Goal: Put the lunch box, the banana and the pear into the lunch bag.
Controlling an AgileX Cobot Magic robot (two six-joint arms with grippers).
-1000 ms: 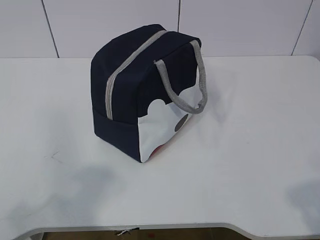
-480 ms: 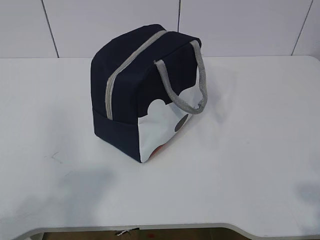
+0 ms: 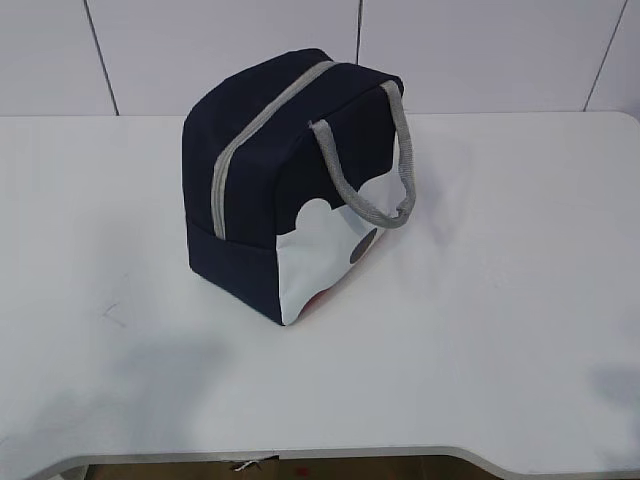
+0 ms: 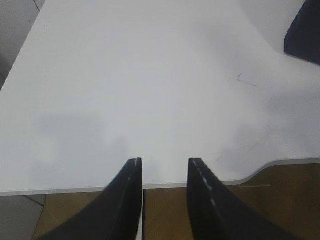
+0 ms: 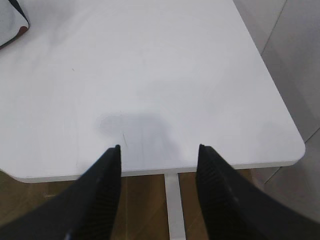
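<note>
The navy lunch bag (image 3: 275,190) stands upright on the white table (image 3: 480,300), its grey zipper closed along the top and its grey strap handles hanging over the white side panel. A corner of it shows in the left wrist view (image 4: 305,35) and in the right wrist view (image 5: 12,25). The lunch box, banana and pear are out of view. My left gripper (image 4: 164,161) is open and empty above the table's front edge. My right gripper (image 5: 159,147) is open and empty above the front edge at the right. Neither gripper shows in the exterior view.
A white tiled wall (image 3: 480,50) stands behind the table. The table's front edge has a curved cut-out (image 3: 300,455), with brown floor below. Faint scratch marks (image 3: 112,315) lie left of the bag.
The bag has not moved. The faint shadows on the table's front left and right have shifted slightly.
</note>
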